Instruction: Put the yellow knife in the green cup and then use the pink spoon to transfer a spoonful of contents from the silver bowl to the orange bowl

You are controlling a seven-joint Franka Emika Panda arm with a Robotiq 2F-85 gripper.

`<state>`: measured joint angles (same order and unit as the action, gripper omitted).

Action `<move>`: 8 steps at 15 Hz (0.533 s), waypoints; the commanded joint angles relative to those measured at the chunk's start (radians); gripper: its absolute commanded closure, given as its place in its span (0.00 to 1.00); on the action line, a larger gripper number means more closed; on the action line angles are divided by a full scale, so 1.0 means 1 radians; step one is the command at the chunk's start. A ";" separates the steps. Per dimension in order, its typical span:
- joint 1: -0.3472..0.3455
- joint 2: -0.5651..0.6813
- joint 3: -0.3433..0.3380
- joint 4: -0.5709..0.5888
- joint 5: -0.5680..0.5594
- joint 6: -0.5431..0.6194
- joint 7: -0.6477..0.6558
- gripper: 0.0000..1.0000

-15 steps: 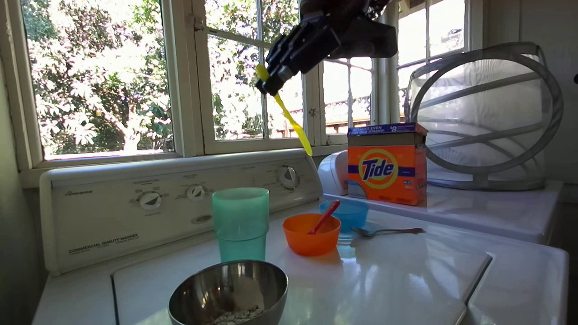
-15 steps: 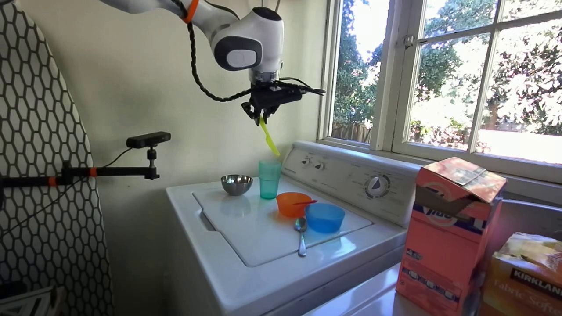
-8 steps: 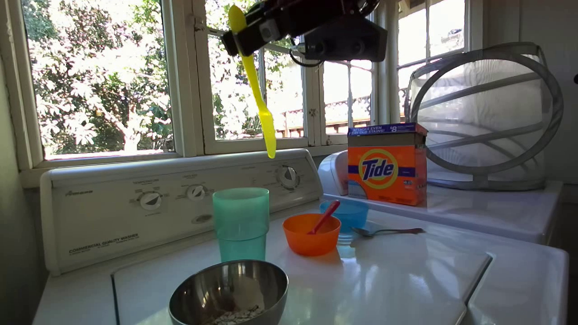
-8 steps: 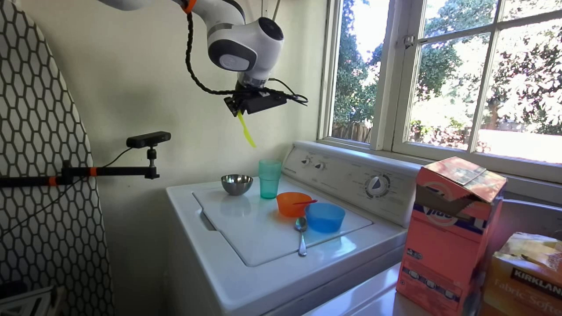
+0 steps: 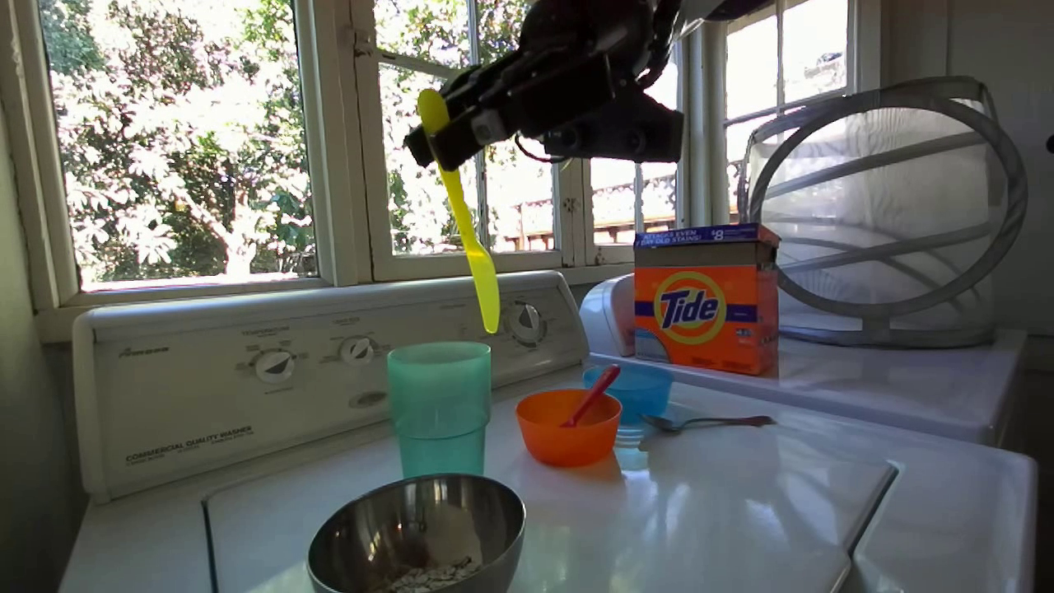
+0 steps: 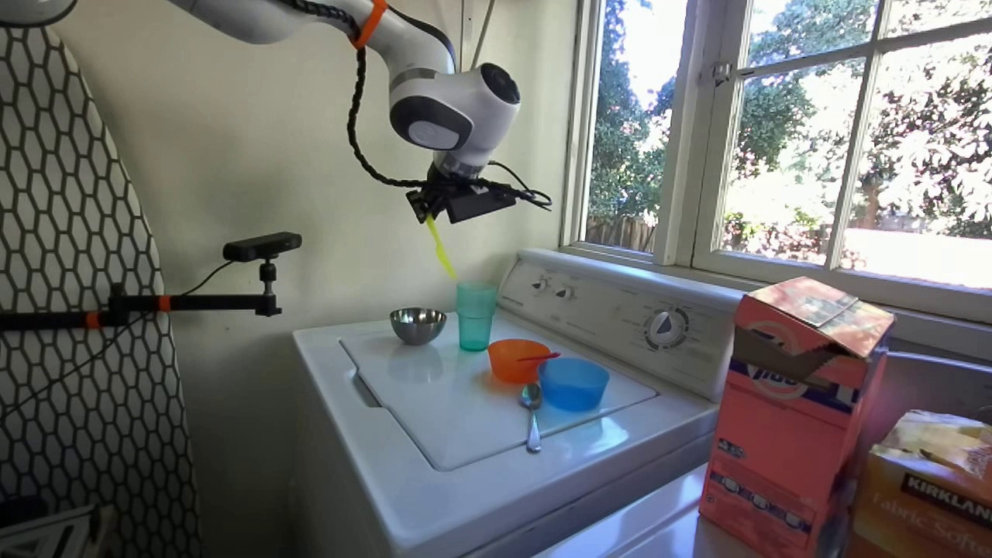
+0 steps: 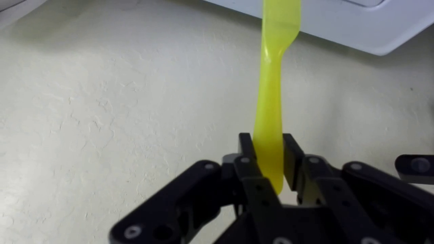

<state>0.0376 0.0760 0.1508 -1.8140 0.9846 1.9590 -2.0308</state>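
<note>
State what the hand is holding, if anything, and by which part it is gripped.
The hand holds the yellow knife by its handle, close to the rounded end, with the blade pointing down.

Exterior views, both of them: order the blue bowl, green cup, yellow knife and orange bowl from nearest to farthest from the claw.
1. Yellow knife: gripped in the claw, blade hanging down.
2. Green cup: lower down, standing upright.
3. Orange bowl: to the picture's right of the cup in both exterior views.
4. Blue bowl: farther right again, past the orange bowl.
</note>
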 commanded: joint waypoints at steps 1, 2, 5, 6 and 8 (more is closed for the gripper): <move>0.020 0.016 -0.015 0.024 0.010 0.009 -0.038 0.94; 0.023 0.033 -0.013 0.049 0.011 0.021 -0.044 0.94; 0.018 0.103 -0.014 0.158 0.043 -0.020 -0.028 0.94; 0.017 0.124 -0.013 0.186 0.051 -0.028 -0.021 0.94; 0.013 0.181 -0.009 0.245 0.071 -0.052 -0.008 0.94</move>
<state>0.0443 0.1559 0.1496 -1.6796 1.0146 1.9582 -2.0466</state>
